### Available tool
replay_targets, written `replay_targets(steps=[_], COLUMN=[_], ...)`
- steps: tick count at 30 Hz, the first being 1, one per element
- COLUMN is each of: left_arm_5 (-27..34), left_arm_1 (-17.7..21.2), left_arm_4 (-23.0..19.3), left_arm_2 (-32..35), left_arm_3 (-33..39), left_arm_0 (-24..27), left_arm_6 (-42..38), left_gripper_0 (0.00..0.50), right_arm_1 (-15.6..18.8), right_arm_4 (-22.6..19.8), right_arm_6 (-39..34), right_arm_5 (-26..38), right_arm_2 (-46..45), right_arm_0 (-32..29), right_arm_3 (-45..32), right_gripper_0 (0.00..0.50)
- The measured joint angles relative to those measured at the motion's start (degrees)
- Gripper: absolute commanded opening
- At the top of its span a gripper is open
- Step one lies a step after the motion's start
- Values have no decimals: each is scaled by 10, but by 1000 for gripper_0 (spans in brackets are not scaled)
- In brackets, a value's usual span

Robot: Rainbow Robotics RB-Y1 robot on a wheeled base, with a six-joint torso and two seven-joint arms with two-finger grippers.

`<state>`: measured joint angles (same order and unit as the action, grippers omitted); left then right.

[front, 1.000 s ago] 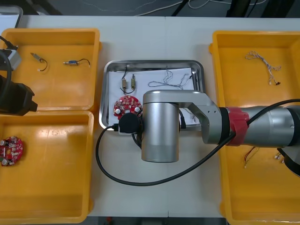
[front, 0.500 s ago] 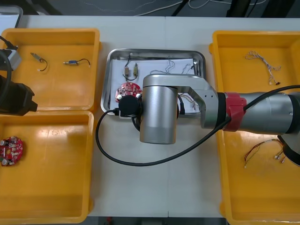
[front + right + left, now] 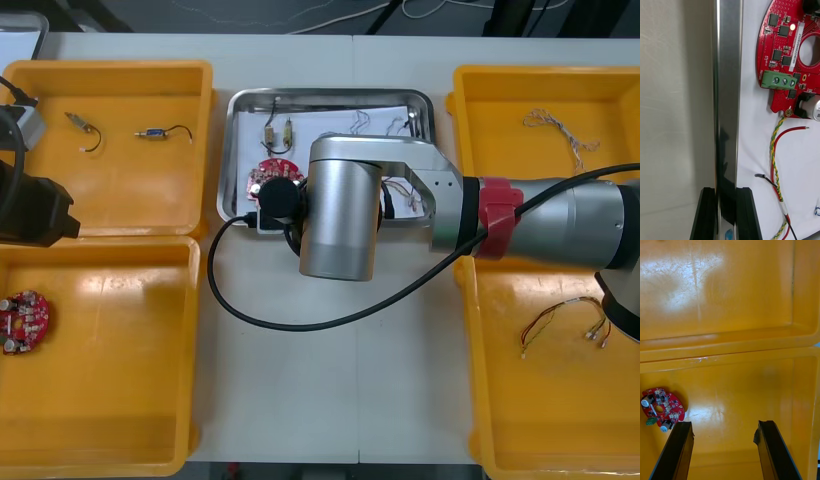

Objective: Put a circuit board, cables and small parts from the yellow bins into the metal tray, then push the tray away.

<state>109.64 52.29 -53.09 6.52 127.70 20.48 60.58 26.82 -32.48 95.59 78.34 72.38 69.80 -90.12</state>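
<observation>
My right pincer (image 3: 726, 192) pinched the near rim of the metal tray (image 3: 330, 97). The tray had slid farther from me across the surface (image 3: 330, 400) than a moment before, carrying the circuit board (image 3: 784, 56) and cables (image 3: 775, 150). I judged the push nearly finished. The left pincer (image 3: 725, 424) hung spread over a yellow bin (image 3: 733, 371).

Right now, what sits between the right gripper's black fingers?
The shiny metal tray's rim; right wrist view shows the right gripper shut on it. Left gripper over yellow bin.

Near half of metal tray (image 3: 330, 94), part of circuit board (image 3: 259, 175), under right arm (image 3: 340, 225)
</observation>
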Motion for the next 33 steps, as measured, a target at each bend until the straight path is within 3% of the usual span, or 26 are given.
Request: replay_targets(steps=[33], left_arm_5=[0], left_arm_1=[0], left_arm_4=[0], left_arm_2=[0], left_arm_3=[0], left_arm_0=[0], left_arm_6=[0], left_gripper_0=[500], right_arm_1=[0], right_arm_4=[7], right_arm_6=[45], right_arm_5=[-119], right_arm_2=[0], right_arm_0=[38], right_arm_3=[106], right_gripper_0=[0])
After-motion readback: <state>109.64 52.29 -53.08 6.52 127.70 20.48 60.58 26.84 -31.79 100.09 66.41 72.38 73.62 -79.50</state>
